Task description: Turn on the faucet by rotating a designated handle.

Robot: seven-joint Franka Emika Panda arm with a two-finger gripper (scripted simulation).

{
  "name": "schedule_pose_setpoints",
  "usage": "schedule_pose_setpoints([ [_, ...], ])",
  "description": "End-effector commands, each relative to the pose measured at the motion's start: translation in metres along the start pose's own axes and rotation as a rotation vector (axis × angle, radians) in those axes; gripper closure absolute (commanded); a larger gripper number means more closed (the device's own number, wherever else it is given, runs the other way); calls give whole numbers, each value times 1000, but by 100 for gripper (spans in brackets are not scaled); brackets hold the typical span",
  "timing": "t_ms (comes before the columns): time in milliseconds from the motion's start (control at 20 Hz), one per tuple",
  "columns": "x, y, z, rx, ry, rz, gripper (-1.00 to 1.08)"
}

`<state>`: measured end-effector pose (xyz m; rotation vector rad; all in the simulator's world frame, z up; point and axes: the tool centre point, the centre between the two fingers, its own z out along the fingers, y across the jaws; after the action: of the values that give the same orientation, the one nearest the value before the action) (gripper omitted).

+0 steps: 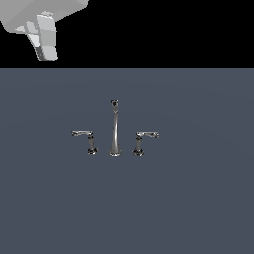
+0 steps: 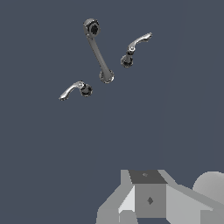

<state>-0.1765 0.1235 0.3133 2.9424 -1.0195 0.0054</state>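
The chrome faucet stands mid-floor in the exterior view: a tall slender spout [image 1: 114, 130] with a dark tip and a short lever handle on each side. The designated handle [image 1: 85, 139] is on the exterior view's left, its lever reaching leftward. The other handle [image 1: 144, 140] mirrors it on the right. In the wrist view the spout [image 2: 99, 54] lies between the designated handle [image 2: 74, 90] and the other handle [image 2: 134, 48]. My gripper [image 1: 44, 49] hangs high at the exterior view's upper left, far from the faucet. It looks open and empty; part of it shows in the wrist view [image 2: 148, 205].
The faucet stands on a flat grey-blue floor [image 1: 198, 208] with nothing else on it. The background behind the floor is black.
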Motion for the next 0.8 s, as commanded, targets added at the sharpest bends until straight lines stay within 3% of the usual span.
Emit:
schedule_pose_setpoints([
  [0, 2, -11, 12, 3, -2, 52, 108],
  [750, 23, -70, 77, 12, -14, 324, 108],
])
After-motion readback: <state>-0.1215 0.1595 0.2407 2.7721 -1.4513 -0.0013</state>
